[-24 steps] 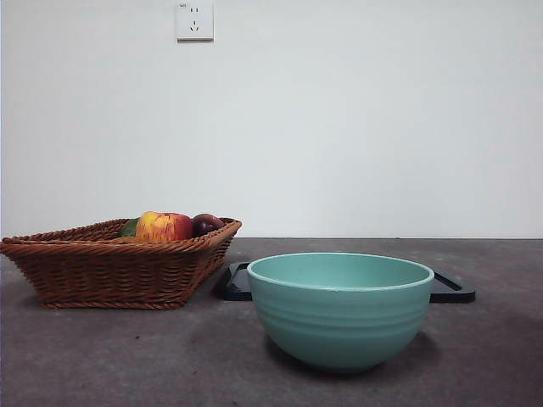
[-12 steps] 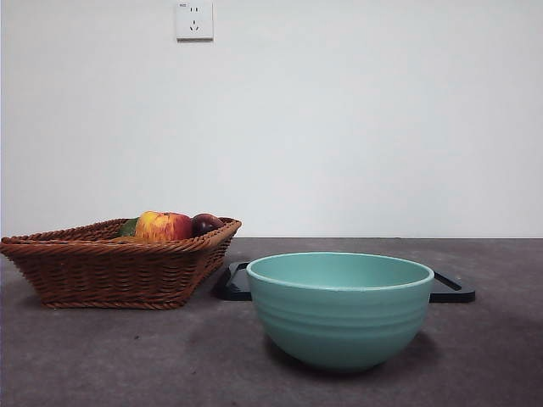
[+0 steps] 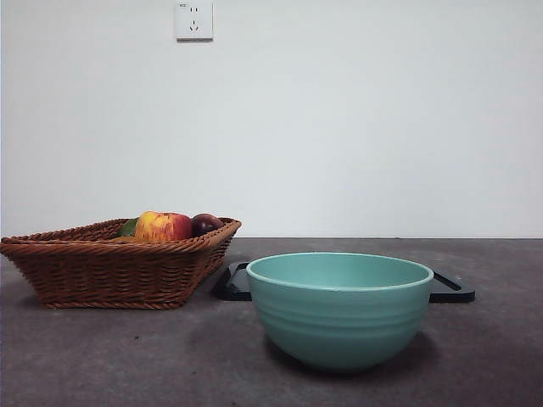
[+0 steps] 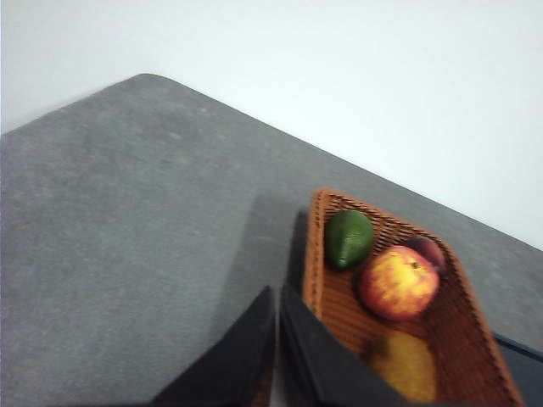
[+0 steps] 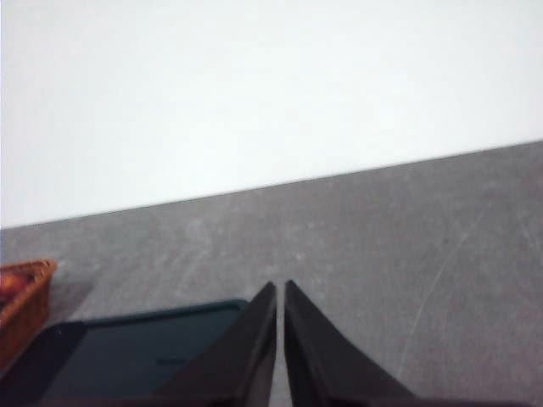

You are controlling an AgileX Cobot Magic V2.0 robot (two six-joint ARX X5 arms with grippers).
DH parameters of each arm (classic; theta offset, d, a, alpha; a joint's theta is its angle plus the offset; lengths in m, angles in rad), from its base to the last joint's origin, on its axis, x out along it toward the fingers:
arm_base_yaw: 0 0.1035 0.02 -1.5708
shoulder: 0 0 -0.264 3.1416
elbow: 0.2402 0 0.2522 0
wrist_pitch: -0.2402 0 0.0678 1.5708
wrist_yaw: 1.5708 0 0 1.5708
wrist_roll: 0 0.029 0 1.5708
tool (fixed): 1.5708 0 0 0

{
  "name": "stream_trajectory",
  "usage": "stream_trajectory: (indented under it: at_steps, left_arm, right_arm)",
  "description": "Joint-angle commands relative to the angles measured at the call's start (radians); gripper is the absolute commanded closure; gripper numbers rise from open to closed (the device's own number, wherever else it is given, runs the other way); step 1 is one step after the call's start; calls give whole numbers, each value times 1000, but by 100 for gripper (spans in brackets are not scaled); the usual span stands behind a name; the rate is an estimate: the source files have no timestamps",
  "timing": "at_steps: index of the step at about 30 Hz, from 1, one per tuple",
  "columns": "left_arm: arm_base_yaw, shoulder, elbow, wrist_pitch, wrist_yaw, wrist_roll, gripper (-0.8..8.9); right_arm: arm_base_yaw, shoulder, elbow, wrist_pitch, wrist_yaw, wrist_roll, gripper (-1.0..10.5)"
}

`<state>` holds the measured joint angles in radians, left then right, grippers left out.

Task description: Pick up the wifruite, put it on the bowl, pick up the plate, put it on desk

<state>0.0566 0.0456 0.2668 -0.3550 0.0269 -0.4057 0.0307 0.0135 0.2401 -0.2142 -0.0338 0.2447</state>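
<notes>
Jaws first: pressed together to a hairline on the left gripper (image 4: 277,292), gripping nothing, held level well above the desk, still short of the wicker basket (image 3: 110,271); likewise closed and empty on the right gripper (image 5: 280,288), held level and still short of the black plate (image 5: 144,352). Nearest in the front view, the teal bowl (image 3: 339,326), upright, with nothing showing above its rim. Just behind and beside it, the basket, holding a red-yellow apple (image 3: 163,226), a dark purple fruit (image 3: 206,224) and a green avocado-like fruit (image 4: 349,238). In there too, seen from the left wrist only and blurred, a dull yellow-brown oval next to the apple, probably the wifruite (image 4: 403,363); hidden below the basket wall from the front. Behind the bowl, the plate lying flat on the desk, its ends poking out on either side. Farthest back, a white wall with a socket (image 3: 194,20). As for change over the last second: none to speak of in the front view, with bowl, basket, fruit and plate exactly where they were and no arm entering. Means, most likely, the very start of the job, nothing yet picked or placed. Calls next for opening the left jaws and reaching down into the basket past the apple, without nudging it; risks a poor grip on a small round fruit lying low against the wicker
</notes>
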Motion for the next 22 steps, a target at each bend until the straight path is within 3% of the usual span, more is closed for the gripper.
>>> stream_trajectory:
  at_steps: [1,9,19,22]
  left_arm:
    - [2,38,79,-14,33,13,804]
    - [2,214,292,-157,203,111,804]
    - [-34,442,483,-340,468,241,804]
    - [-73,496,521,-387,520,267,804]
  right_arm:
    - [-1,30,67,-42,-20,10,941]
    - [0,204,271,-220,-142,-30,941]
    - [5,528,562,-522,-389,-151,941]
    - [30,596,624,-585,-428,-189,941]
